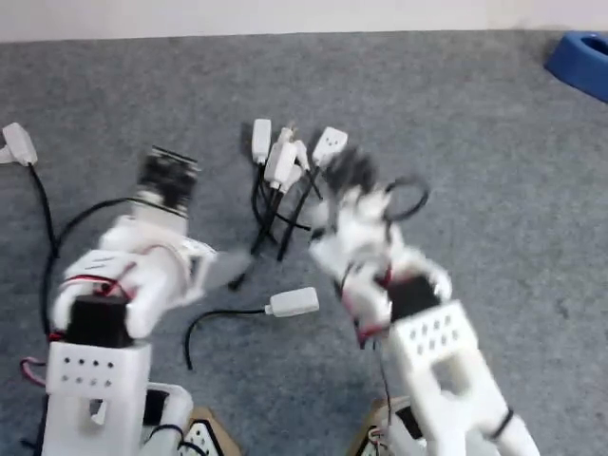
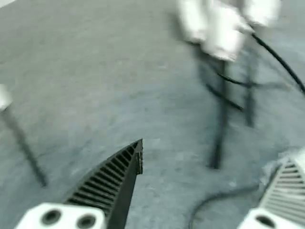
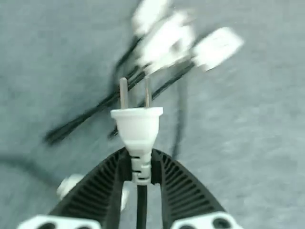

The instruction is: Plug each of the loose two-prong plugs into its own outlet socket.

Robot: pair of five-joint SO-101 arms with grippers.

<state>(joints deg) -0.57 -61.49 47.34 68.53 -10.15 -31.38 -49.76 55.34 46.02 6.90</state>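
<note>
1. Two-prong plug [image 3: 137, 126] is pinched in my R claw [image 3: 139, 160]. The grip is on the ribbed neck just behind the white body, the black cord runs back btw the fingers, and the prongs point away from me.
2. Ahead of the prongs is a bunch of white sockets and plugs [image 3: 167, 38] w/ black cords trailing off it. It's near the held plug but apart from it.
3. In the high view that bunch [image 1: 285, 152] lies mid-tabletop, w/ my R arm just beside it on its R side.
4. A white cord end [image 1: 293, 303] lies flat btw my two arms, its black cord curling off to the L. Can't tell if it's plug or socket.
5. My L claw [image 2: 214, 155] is spread wide w/ nothing btw the fingers, well above the grey tabletop [image 1: 494, 190], near the bunch's cords.
6. Another white connector [image 1: 19, 144] is at the far L edge, well apart from the bunch.
7. A blue tub [image 1: 581, 59] is at the far R corner.
</note>
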